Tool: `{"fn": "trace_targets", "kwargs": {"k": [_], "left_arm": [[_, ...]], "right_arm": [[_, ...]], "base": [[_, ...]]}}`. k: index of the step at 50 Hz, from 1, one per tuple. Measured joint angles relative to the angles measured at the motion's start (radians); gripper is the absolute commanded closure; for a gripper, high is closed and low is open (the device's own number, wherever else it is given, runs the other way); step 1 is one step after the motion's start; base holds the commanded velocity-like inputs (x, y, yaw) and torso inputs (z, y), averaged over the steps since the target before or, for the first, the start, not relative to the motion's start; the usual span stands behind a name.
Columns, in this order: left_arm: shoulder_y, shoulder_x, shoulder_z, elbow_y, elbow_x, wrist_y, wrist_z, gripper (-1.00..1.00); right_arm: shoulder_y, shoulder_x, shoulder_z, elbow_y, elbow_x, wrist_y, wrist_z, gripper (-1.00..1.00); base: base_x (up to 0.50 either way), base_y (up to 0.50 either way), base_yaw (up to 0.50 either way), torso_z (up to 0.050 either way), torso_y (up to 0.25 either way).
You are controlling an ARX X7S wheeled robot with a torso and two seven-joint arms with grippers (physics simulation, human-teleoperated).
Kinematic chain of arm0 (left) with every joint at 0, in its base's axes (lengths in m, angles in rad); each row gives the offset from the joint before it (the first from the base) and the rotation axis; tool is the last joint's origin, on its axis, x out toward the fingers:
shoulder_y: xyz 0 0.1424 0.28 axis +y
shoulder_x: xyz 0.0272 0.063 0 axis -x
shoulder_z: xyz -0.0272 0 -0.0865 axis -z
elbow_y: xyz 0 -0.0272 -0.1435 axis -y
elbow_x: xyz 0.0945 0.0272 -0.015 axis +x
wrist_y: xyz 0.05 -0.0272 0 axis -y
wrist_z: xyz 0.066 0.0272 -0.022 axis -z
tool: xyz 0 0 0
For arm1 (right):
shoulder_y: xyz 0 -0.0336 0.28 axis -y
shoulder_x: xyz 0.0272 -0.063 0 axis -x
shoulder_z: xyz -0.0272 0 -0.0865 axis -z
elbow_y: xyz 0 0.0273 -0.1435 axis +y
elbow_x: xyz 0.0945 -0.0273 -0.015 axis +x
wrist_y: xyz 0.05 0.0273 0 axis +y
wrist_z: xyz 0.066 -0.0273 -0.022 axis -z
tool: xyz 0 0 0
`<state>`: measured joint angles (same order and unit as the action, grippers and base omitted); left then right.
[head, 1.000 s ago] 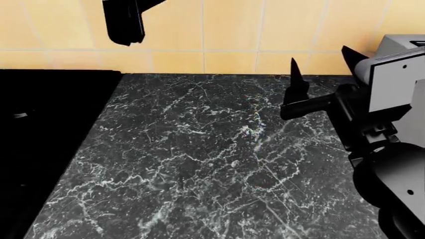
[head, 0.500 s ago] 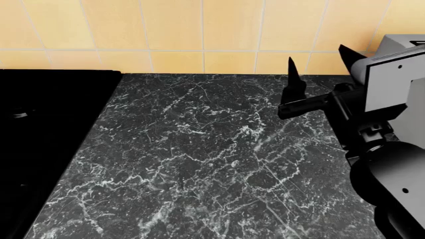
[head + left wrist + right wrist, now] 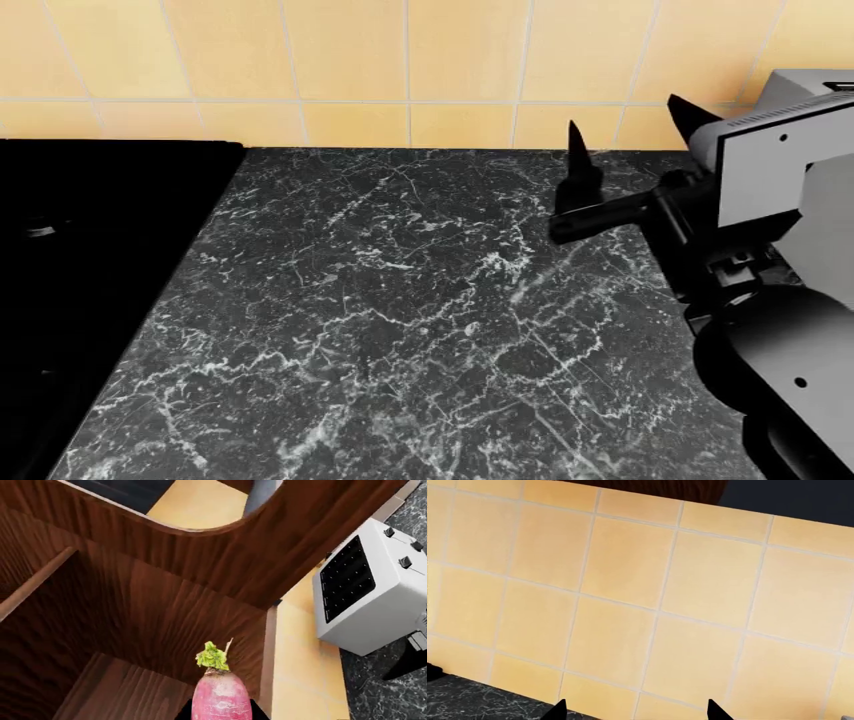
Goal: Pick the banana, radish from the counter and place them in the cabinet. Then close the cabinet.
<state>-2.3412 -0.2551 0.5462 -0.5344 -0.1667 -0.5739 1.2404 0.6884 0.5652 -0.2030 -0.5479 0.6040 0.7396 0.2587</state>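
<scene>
Left wrist view has the radish (image 3: pixel 221 697) right up close, pink-red with its green stem tuft pointing into the dark wooden cabinet (image 3: pixel 133 610); the left gripper (image 3: pixel 221 716) is barely visible, only dark bits of its fingers showing either side of the radish at the frame's edge, so they seem to be pinching it; the radish hangs at the cabinet's open front, with wood panels behind and beneath it; off to one side sits a white toaster (image 3: pixel 370 592) on the worktop (image 3: pixel 387 695), against the yellow tiled wall (image 3: pixel 303 655).

Head view shows the dark marble worktop (image 3: pixel 400 320) bare of the banana, which I cannot find in any view; the black stovetop (image 3: pixel 94 260) lies at its left; the right gripper (image 3: pixel 625 135) hovers over the worktop's back right part near the wall, its fingers spread well apart and holding nothing.

Right wrist view looks at the tiles (image 3: pixel 640 605), with two finger tips (image 3: pixel 556 711) apart at the lower edge.
</scene>
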Motion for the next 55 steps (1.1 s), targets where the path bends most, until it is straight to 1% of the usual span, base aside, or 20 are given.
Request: {"fn": "trace_targets", "kwargs": {"k": [4,8,12,17,23,31,44,55], "left_arm": [[-0.006,0.070,-0.158,-0.079,0.195,0.055,0.053,1.00],[-0.009,0.119,-0.275,-0.147,0.344,0.097,0.079,1.00],[-0.011,0.150,-0.353,-0.208,0.453,0.124,0.089,1.00],[-0.012,0.175,-0.413,-0.275,0.554,0.141,0.099,1.00],[-0.013,0.193,-0.453,-0.339,0.642,0.144,0.108,1.00],[-0.013,0.200,-0.477,-0.405,0.735,0.127,0.094,1.00],[-0.013,0.189,-0.482,-0.495,0.867,0.076,0.043,1.00],[-0.013,0.179,-0.478,-0.548,0.933,0.058,0.026,1.00]], "right_arm": [[0.001,-0.001,-0.005,0.001,0.000,0.000,0.001,-1.00],[0.002,-0.001,-0.011,0.001,-0.001,0.000,0.001,-1.00],[0.003,-0.002,-0.017,0.004,-0.002,-0.001,0.001,-1.00],[0.005,-0.003,-0.024,0.006,-0.003,-0.001,0.002,-1.00],[0.005,-0.004,-0.029,0.007,-0.002,0.001,0.002,-1.00],[0.006,-0.004,-0.032,0.008,0.001,0.003,0.003,-1.00],[0.007,-0.005,-0.039,0.013,0.000,0.001,0.005,-1.00],[0.009,-0.007,-0.045,0.018,-0.002,-0.006,0.004,-1.00]], "base": [[0.00,0.00,0.00,0.000,-0.002],[0.00,0.00,0.00,0.000,-0.003],[0.00,0.00,0.00,0.000,0.000],[0.00,0.00,0.00,0.000,-0.002],[0.00,0.00,0.00,0.000,-0.002],[0.00,0.00,0.00,0.000,-0.001],[0.00,0.00,0.00,0.000,-0.002],[0.00,0.00,0.00,0.000,-0.001]]}}
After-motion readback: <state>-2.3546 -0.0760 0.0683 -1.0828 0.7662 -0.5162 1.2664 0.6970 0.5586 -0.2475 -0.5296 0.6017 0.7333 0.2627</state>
